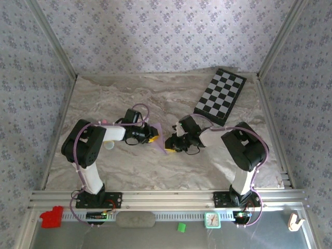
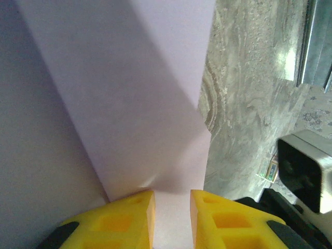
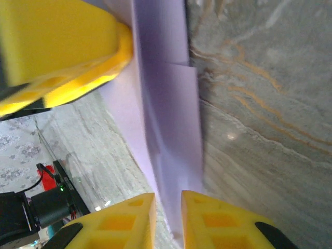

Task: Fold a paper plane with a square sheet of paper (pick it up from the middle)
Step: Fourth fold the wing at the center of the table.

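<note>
The left black-and-white jointed arm [image 1: 88,148] and the right black-and-white jointed arm [image 1: 243,148] were found bent inward from their bases, with the wrists brought close together. The left yellow-fingered gripper [image 1: 151,138] [image 2: 172,199] was noted with jaws narrowly parted, over a pale lilac folded paper sheet [image 2: 145,104]. The right yellow-fingered gripper [image 1: 169,149] [image 3: 168,202] was likewise partly open at the sheet's edge, directly facing the left one.

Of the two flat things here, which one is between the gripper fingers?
The lilac paper: it runs between the fingers of the left gripper and the right gripper. The chequered board lies flat at the far right, apart from both.
</note>
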